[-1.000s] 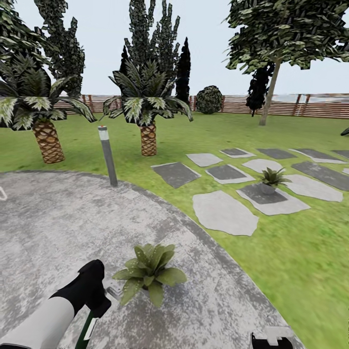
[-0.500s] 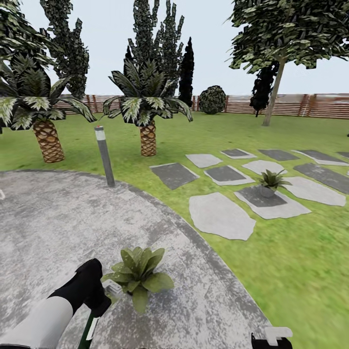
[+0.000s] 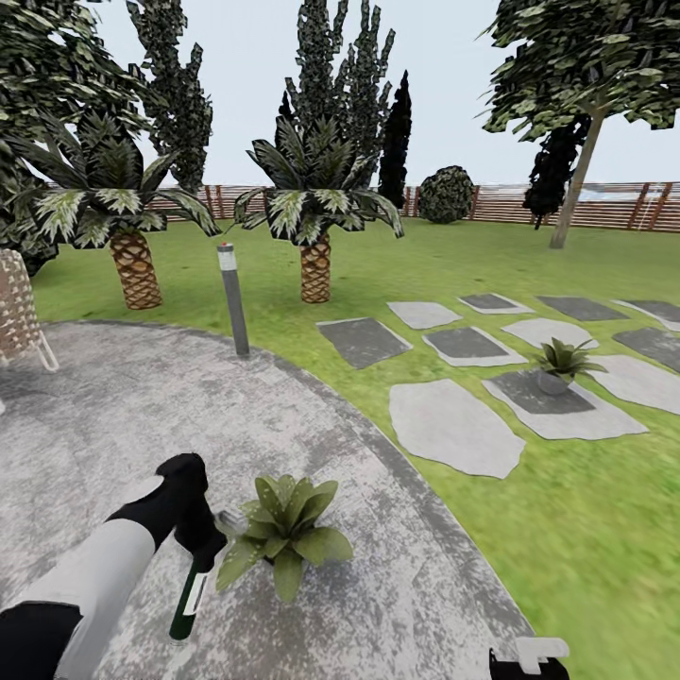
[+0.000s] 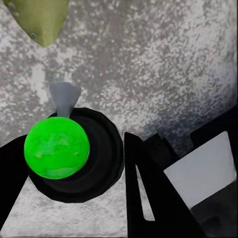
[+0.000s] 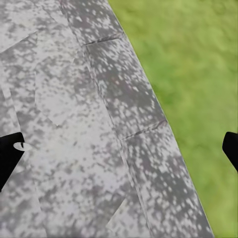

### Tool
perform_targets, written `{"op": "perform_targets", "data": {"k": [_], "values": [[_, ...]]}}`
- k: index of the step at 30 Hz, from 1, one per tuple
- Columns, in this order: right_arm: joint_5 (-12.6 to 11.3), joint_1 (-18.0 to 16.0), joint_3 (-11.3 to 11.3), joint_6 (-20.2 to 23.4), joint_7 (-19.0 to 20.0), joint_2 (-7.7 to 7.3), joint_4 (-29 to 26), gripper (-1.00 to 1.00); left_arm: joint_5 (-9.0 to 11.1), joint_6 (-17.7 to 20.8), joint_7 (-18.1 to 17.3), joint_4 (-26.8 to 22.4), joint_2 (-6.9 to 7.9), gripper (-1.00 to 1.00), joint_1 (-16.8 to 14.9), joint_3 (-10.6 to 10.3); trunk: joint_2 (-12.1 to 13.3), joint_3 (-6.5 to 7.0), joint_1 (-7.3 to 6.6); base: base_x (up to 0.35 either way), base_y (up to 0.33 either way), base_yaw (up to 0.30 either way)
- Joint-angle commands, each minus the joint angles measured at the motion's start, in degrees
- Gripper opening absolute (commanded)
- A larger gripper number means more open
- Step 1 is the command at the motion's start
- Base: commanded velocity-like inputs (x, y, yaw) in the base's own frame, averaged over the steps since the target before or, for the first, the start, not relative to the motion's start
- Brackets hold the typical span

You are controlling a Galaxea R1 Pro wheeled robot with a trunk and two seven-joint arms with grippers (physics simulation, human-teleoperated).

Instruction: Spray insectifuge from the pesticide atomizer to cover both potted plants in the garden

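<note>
Since a second ago the camera has been swinging left, bringing a woven chair (image 3: 17,307) in at the far edge of the paved patch (image 3: 113,416), while the atomizer (image 3: 192,593) is now showing more of its length below the left gripper (image 3: 203,538).

That gripper's jaws are pinching the atomizer near its pale grey head, the green body with its white label hanging down over the patch. From the left wrist camera the bottle (image 4: 57,147) is appearing as a glossy bright-green round end set in a black ring, a grey nozzle (image 4: 65,97) pointing out, and one dark finger (image 4: 153,193) lying beside it. A leaf tip (image 4: 43,20) is poking in nearby.

Just beside the atomizer the near plant (image 3: 286,536) is sitting on the patch, a rosette of broad pointed leaves covering its pot. A second plant (image 3: 564,360) is standing in a small grey pot (image 3: 552,382) on a dark stepping stone (image 3: 538,395), well apart from the patch, across the lawn (image 3: 567,529).

A round grey post (image 3: 233,300) is rising at the patch's rim, with two scaly-trunked palms (image 3: 315,203) and a slatted fence (image 3: 604,203) beyond.

The right gripper (image 5: 119,148) is holding its jaws spread wide over the speckled, mottled grey paving (image 5: 74,129) where its curved kerb is meeting the grass.
</note>
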Motion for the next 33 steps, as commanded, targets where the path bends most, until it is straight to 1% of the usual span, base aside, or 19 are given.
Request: {"op": "perform_targets", "data": {"k": [1, 2, 3, 4, 5, 8, 11, 15, 21, 28, 29, 33], "values": [[0.61, -0.05, -0.35, -0.18, -0.29, -0.04, 0.13, 1.00, -1.86, 0.50, -4.58, -0.31, -0.04, -1.00, -0.72, -1.41, -0.02, -0.06, -0.01, 0.000, 0.000, 0.006], [0.63, -0.05, -0.35, -0.18, -0.31, -0.06, 0.14, 1.00, -2.77, 0.49, -7.01, -0.42, -0.08, -1.00, -1.18, -2.32, -0.02, -0.06, -0.01, 0.000, 0.000, 0.004], [0.64, -0.05, -0.35, -0.19, -0.29, -0.07, 0.15, 1.00, -4.36, 0.48, -9.88, -0.55, -0.11, -1.00, -1.76, -4.12, -0.02, -0.06, -0.01, 0.000, 0.000, 0.002], [0.65, -0.05, -0.35, -0.19, -0.27, -0.07, 0.16, 1.00, -5.61, 0.47, -10.63, -0.62, -0.13, -1.00, -2.06, -5.58, -0.02, -0.06, -0.01, 0.000, 0.000, 0.000], [0.65, -0.05, -0.35, -0.20, -0.26, -0.08, 0.16, 1.00, -6.30, 0.47, -10.63, -0.65, -0.14, -1.00, -2.21, -6.46, -0.02, -0.06, -0.01, 0.000, 0.000, 0.000], [0.61, -0.05, -0.35, -0.26, -0.27, -0.12, 0.07, 1.00, -6.91, 0.43, -10.63, -0.48, 0.04, -1.00, -2.36, -7.38, -0.02, -0.06, -0.01, 0.000, 0.000, 0.000], [0.57, -0.05, -0.35, -0.27, -0.31, -0.03, 0.01, 1.00, -7.08, 0.38, -10.63, -0.54, 0.52, -1.00, -2.37, -7.50, -0.02, -0.06, -0.01, 0.000, 0.000, 0.080], [0.57, -0.05, -0.35, -0.27, -0.32, 0.17, 0.04, 1.00, -7.24, 0.38, -10.63, -0.75, 0.94, -1.00, -2.49, -7.53, -0.02, -0.06, -0.01, 0.000, 0.000, 0.254], [0.57, -0.05, -0.35, -0.27, -0.27, 0.19, 0.05, 1.00, -7.40, 0.45, -10.63, -0.85, 0.79, -1.00, -2.62, -7.56, -0.02, -0.06, -0.01, 0.002, -0.002, 0.247], [0.59, -0.05, -0.35, -0.26, -0.28, 0.12, -0.01, 1.00, -7.42, 0.46, -10.63, -0.99, 0.48, -1.00, -2.64, -7.56, -0.02, -0.06, -0.01, 0.130, -0.198, 0.020], [0.58, -0.05, -0.35, -0.27, -0.27, 0.15, -0.01, 1.00, -7.89, 0.49, -10.63, -0.99, 0.48, -1.00, -2.64, -7.56, -0.02, -0.06, -0.01, 0.120, -0.254, 0.001], [0.57, -0.05, -0.35, -0.20, -0.25, 0.17, 0.05, 1.00, -12.06, 0.76, -10.63, -1.03, 0.03, -1.00, -2.64, -7.40, -0.02, -0.06, -0.01, 0.114, -0.259, 0.000]]}}
